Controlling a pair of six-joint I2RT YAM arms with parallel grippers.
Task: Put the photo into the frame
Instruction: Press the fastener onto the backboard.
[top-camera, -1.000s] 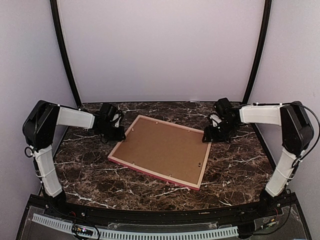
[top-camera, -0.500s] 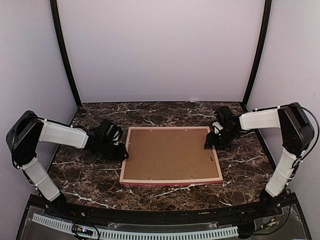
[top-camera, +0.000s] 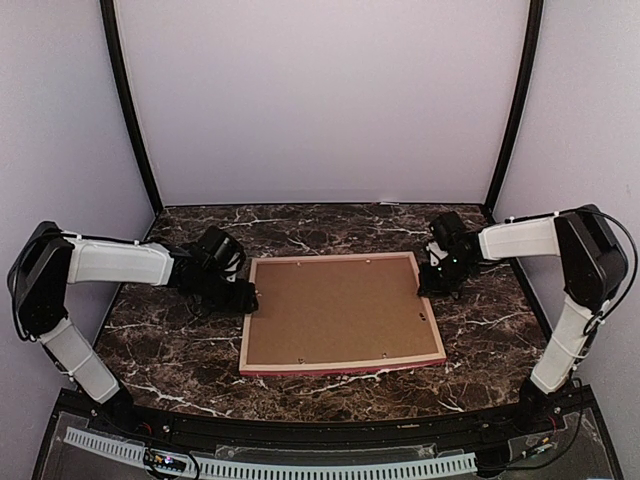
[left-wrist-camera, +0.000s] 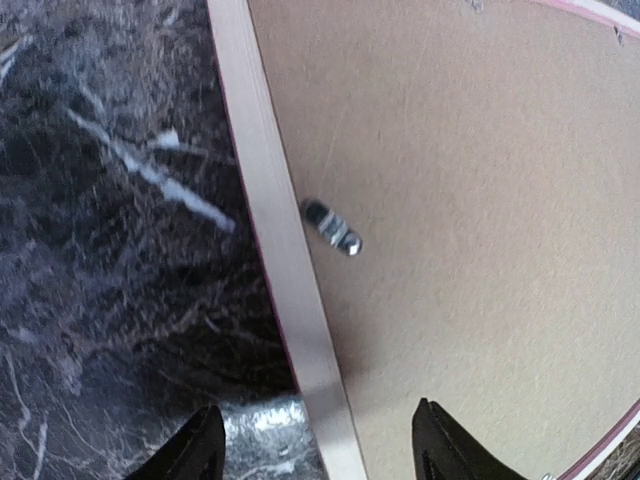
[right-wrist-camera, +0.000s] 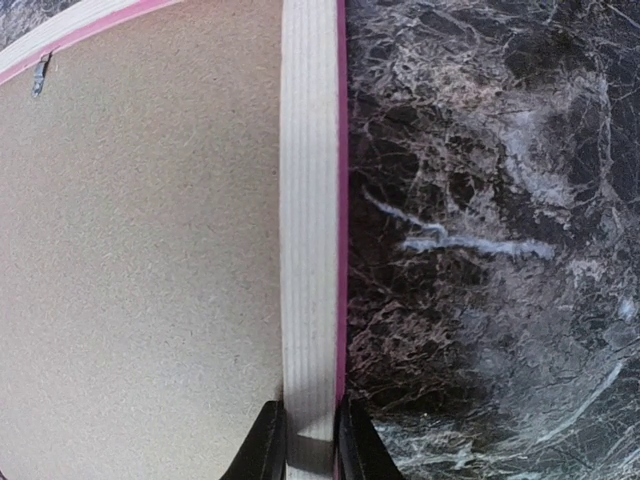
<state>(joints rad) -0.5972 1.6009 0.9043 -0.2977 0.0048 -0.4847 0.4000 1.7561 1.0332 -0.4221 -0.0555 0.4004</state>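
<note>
A frame (top-camera: 345, 362) lies face down on the surface (top-camera: 480, 340), brown backing (top-camera: 340, 310) up, likely for opening; right fingers (right-wrist-camera: 268, 445) pinch its right rail, probably steadying it, left fingers (left-wrist-camera: 200, 450) spread astride the left rail; no photo visible.

I see frame (right-wrist-camera: 310, 250) rails pale matt wood, backing board (top-camera: 340, 310) matt cardboard, clip (left-wrist-camera: 331, 227) shiny metal, surface (top-camera: 170, 345) glossy, marble-look.

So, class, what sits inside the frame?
A brown backing board fills the frame, with small metal clips at its edges. Whatever lies beneath the board is covered and cannot be seen.
</note>
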